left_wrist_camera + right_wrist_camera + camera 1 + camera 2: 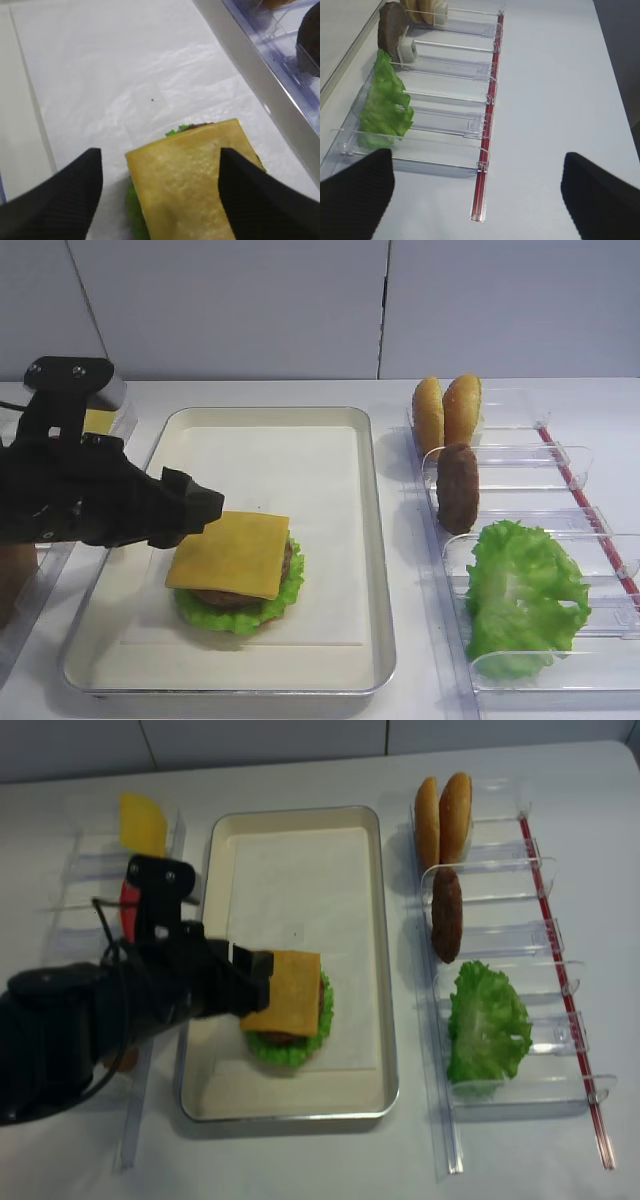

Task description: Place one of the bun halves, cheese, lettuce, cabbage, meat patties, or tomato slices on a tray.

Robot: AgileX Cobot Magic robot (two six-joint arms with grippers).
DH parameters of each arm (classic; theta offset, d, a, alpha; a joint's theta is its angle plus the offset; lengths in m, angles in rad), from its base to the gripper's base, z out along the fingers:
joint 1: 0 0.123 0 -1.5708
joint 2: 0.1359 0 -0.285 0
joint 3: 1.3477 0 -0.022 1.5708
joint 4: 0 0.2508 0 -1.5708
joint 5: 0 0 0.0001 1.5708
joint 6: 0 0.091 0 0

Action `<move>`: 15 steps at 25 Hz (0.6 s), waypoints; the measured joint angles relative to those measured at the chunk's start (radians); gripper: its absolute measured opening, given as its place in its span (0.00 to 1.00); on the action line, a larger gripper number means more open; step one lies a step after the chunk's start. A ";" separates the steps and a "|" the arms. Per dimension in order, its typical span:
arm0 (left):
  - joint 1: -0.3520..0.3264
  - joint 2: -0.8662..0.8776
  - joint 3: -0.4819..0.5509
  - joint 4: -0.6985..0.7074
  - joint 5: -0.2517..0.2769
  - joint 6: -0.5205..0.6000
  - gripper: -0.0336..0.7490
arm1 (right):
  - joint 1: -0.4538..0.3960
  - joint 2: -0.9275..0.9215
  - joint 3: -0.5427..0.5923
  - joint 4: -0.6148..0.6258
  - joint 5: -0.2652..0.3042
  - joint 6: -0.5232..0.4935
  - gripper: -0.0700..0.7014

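Note:
The cheese lies flat on top of a stack with a meat patty and lettuce, on the tray. My left gripper is at the slice's left edge and open. In the left wrist view its fingertips are above the cheese and its left edge, apart from it. My right gripper is open and holds nothing, over bare table by the near end of a clear holder.
Right of the tray, clear holders carry two bun halves, a patty and lettuce. A left holder has a yellow slice and a red piece, partly behind my arm.

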 joint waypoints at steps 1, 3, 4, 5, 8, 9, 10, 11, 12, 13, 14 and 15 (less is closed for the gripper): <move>0.000 0.000 -0.010 0.000 -0.002 0.022 0.68 | 0.000 0.000 0.000 0.000 0.000 0.000 0.99; 0.000 0.000 -0.027 0.000 -0.002 0.040 0.68 | 0.000 0.000 0.000 0.000 0.000 0.002 0.99; 0.000 0.000 -0.037 0.003 -0.002 0.045 0.68 | 0.000 0.000 0.000 0.000 0.000 0.002 0.99; 0.000 0.000 -0.049 0.013 -0.004 0.047 0.68 | 0.000 0.000 0.000 0.000 0.000 0.002 0.99; 0.014 0.001 -0.081 0.076 -0.004 0.049 0.68 | 0.000 0.000 0.000 0.000 0.000 0.002 0.99; 0.025 0.001 -0.090 0.099 -0.004 0.049 0.68 | 0.000 0.000 0.000 0.000 0.000 0.002 0.99; 0.035 0.001 -0.099 0.136 -0.004 0.050 0.68 | 0.000 0.000 0.000 0.000 0.000 0.002 0.99; 0.048 0.001 -0.107 0.191 -0.004 0.052 0.68 | 0.000 0.000 0.000 0.000 0.000 0.002 0.99; 0.062 0.001 -0.115 0.249 -0.002 0.055 0.68 | 0.000 0.000 0.000 0.000 0.000 0.002 0.99; 0.077 0.001 -0.121 0.329 0.000 0.057 0.68 | 0.000 0.000 0.000 0.000 0.000 0.002 0.99; 0.091 0.001 -0.127 0.411 0.005 0.059 0.68 | 0.000 0.000 0.000 0.000 0.000 0.002 0.99; 0.110 0.001 -0.129 0.486 0.006 0.059 0.68 | 0.000 0.000 0.000 0.000 0.000 0.002 0.99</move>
